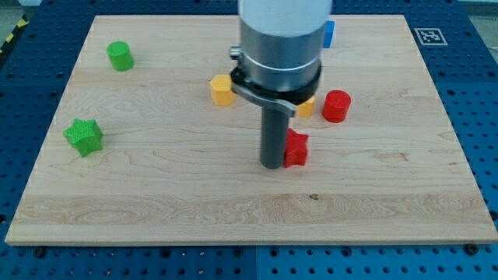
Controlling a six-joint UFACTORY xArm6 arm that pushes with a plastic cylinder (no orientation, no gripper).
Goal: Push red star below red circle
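No jaws on me, just my tip (272,165), touching the red star (296,148) on its left side. The red circle (336,106) sits up and right of it, so I'd say nearly done: the star needs one more nudge right to land below it.

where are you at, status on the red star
My tip against red star, its left side. Red circle up and right of star. Nothing between them.

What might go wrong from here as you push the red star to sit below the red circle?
My tip sits against the red star's left side, so a push off its centre may spin it or let it slip away. The red circle lies up and to the right; overshooting could knock it. A yellow block, partly hidden behind my arm, sits close above the star and might get nudged.
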